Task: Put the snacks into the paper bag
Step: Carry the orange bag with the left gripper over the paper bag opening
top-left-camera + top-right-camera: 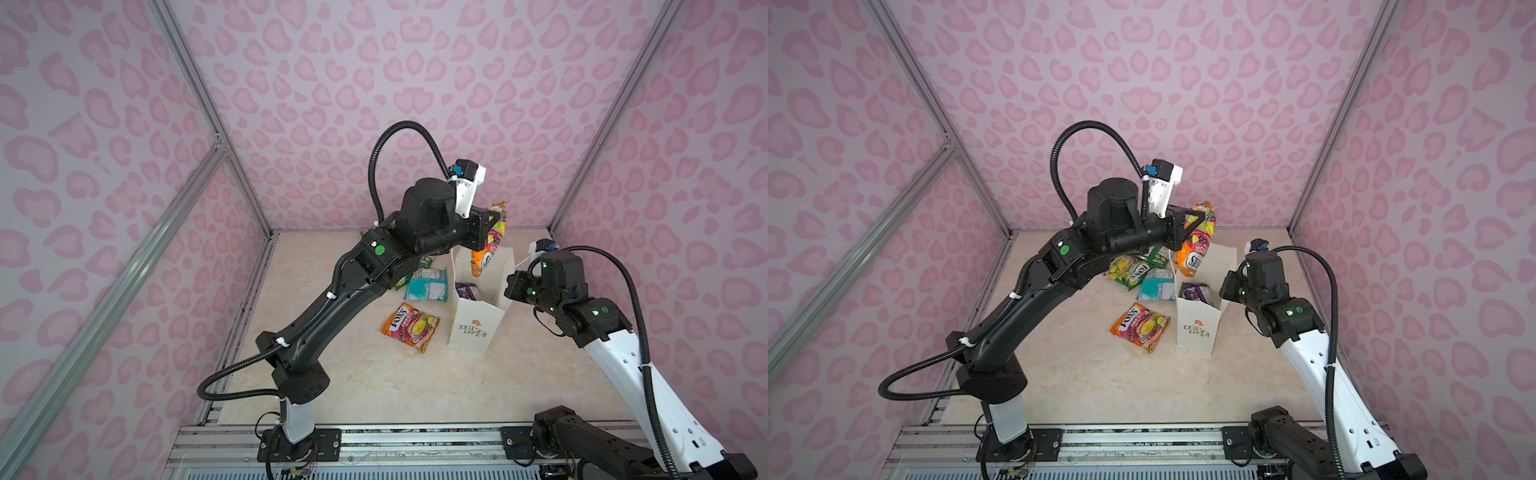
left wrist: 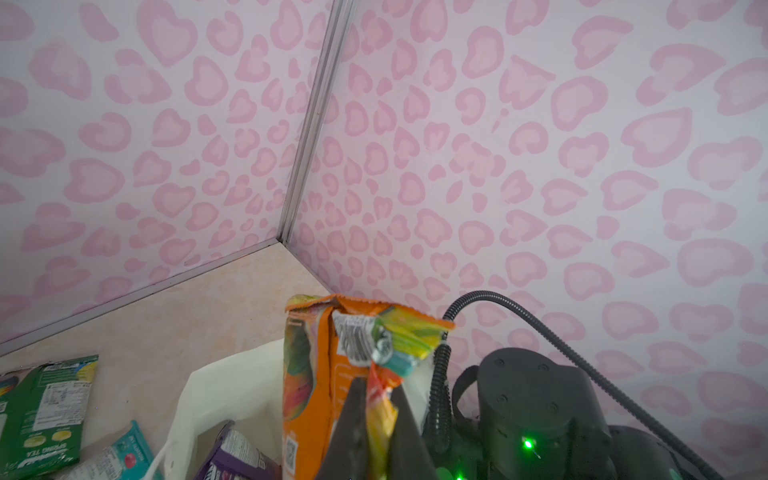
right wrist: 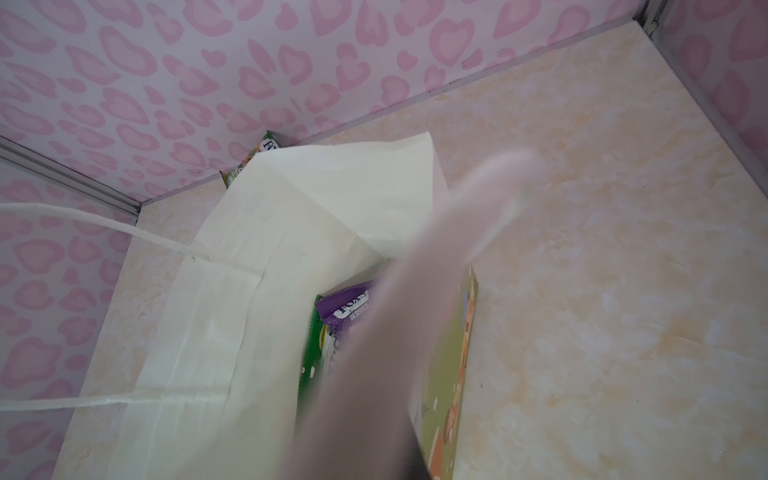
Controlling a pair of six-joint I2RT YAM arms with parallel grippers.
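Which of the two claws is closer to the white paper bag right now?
Right. The right gripper is shut on the paper bag at its rim. The left gripper hangs above the bag's opening, clamping an orange FOX'S packet.

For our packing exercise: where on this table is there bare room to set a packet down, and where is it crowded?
Free: the wide near stretch of table in front of the paper bag; also the far right corner behind it. Crowded: left of the bag, where the flat orange packet, teal packet and green packets lie close.
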